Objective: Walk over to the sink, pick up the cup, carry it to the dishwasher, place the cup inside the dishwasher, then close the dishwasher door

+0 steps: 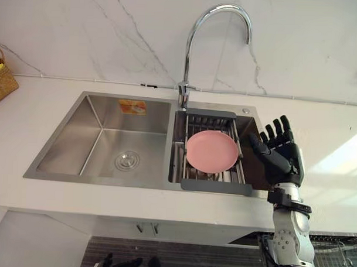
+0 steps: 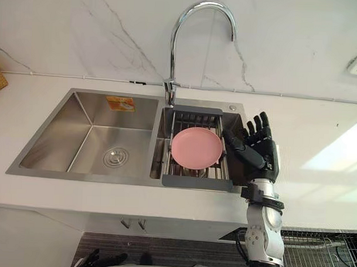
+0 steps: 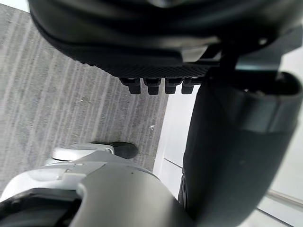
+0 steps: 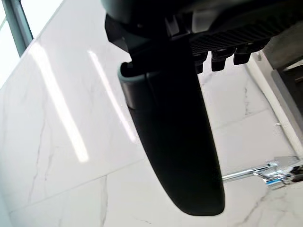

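Two basins in the sink set in the white table; a pink plate lies on the drain rack over the right basin, below the faucet. My right hand is raised above the sink's right edge just beside the rack, fingers straight and spread, holding nothing. My left hand hangs low over the floor, fingers relaxed, empty. I can't tell where the cup is.

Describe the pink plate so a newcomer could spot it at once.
Start at the stainless steel double sink. On its right side, under the chrome tap, sits a grey wire rack; the round pink plate on it is the only dish.
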Motion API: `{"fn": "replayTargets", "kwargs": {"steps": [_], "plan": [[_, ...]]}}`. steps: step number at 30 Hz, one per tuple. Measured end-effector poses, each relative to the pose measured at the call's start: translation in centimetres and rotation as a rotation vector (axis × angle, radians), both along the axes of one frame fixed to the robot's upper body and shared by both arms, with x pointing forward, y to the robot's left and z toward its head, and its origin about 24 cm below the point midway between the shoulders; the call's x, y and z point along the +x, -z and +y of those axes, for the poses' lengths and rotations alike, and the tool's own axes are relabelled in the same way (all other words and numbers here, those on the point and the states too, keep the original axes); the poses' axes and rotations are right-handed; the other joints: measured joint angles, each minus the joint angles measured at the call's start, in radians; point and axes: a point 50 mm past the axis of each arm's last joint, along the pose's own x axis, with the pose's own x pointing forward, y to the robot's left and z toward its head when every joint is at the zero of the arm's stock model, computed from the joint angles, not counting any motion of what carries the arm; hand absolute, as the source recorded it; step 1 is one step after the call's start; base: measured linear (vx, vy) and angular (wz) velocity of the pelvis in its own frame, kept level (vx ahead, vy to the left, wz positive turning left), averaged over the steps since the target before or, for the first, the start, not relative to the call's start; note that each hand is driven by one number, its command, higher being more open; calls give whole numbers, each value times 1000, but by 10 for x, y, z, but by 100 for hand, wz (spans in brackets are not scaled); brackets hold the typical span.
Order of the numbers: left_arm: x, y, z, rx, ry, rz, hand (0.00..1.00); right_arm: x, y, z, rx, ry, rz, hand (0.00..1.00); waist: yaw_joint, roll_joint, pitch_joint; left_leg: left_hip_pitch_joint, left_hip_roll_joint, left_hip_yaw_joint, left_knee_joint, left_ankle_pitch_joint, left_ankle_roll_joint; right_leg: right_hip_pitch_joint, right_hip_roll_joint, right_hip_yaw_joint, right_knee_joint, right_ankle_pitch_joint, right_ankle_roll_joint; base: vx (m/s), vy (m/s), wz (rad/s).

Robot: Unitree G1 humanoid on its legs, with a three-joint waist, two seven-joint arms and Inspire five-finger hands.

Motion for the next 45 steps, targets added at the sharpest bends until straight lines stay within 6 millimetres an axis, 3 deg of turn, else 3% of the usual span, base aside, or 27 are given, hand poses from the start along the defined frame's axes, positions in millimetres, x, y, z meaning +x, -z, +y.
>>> {"fn": "replayTargets", "kwargs": {"steps": [7, 14, 19, 31, 45], "plan": [[1, 2, -1, -10, -13, 67, 100, 13, -18, -24, -476, -41, 104, 100, -2, 7, -18, 4, 25, 77, 0, -14, -19, -11, 9, -9, -30, 33, -6, 1, -11, -31], [-4, 2, 2, -16, -28, 107, 100, 25, -22, -38, -770, -102, 187, 100, -3, 4, -50, 4, 27, 96, 0, -18, -26, -13, 7, -27, -30, 35, -5, 15, -5, -3], [-7, 2, 2, -13, -18, 111, 100, 26, -10, -33, -894, -186, 256, 100, -5, 2, -64, 5, 24, 96, 0, -19, -29, -13, 2, -36, -28, 36, -3, 0, 0, 0], [-7, 2, 1, -15, 1, 110, 100, 32, 0, -15, -1108, -293, 238, 100, -4, -3, -70, 3, 2, 88, -1, -17, -26, -6, -22, -63, -31, 44, 10, 0, 25, 4], [-6, 1, 2, -7, 21, 105, 100, 43, -12, -1, -1500, -259, 130, 100, -4, -3, -70, 5, 1, 79, -1, -10, -22, -2, -22, -72, -34, 46, 12, 0, 2, 0]]}}
